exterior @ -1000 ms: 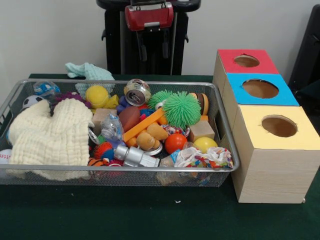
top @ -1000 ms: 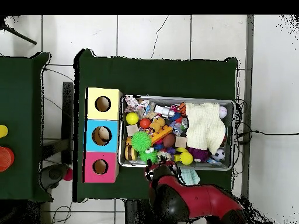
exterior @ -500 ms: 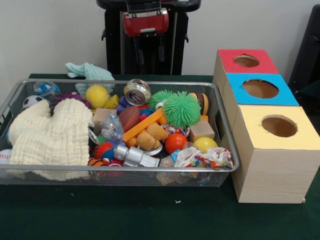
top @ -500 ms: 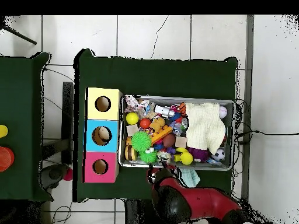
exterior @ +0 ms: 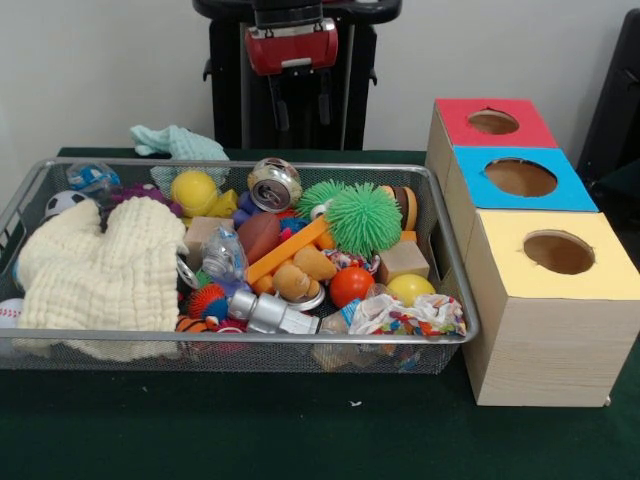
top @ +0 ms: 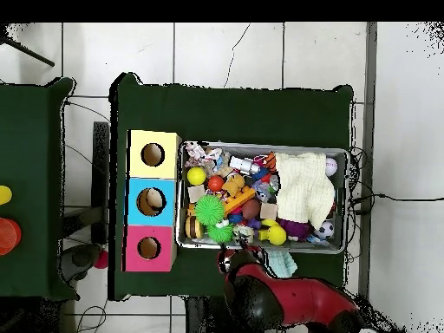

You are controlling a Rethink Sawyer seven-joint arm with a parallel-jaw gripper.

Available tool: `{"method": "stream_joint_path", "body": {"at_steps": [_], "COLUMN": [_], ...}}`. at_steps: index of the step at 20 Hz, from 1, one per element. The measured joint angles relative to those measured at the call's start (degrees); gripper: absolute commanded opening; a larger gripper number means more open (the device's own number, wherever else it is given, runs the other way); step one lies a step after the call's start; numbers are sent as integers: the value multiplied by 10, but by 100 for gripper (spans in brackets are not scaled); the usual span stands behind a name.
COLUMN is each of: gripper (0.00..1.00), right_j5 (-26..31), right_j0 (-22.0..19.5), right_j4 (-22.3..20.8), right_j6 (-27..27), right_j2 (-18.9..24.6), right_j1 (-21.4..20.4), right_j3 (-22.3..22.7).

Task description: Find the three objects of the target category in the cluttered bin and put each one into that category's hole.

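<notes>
The red and black gripper (exterior: 298, 95) hangs at the top middle, behind the silver wire bin (exterior: 455, 300) full of toys; it is open. The three colored wooden boxes with holes (exterior: 530, 240) sit at the right.

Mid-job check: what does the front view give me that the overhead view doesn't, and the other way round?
Only the front view shows the boxes' wooden side walls, the bin's mesh front wall and the silver can tilted on the pile. Only the overhead view shows the second green table beside this one, the tiled floor and the cables. Both show the wire bin, the cream cloth, the green spiky ball and the red, blue and yellow boxes' holes.
</notes>
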Motion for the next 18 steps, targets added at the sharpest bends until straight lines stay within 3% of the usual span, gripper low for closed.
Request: {"method": "stream_joint_path", "body": {"at_steps": [10,18], "gripper": [100,100], "right_j5": [0,0], "right_j0": [36,39], "right_j4": [13,13], "right_j6": [0,0], "right_j2": [-7,-8], "right_j1": [16,30], "right_j3": [-32,-56]}}
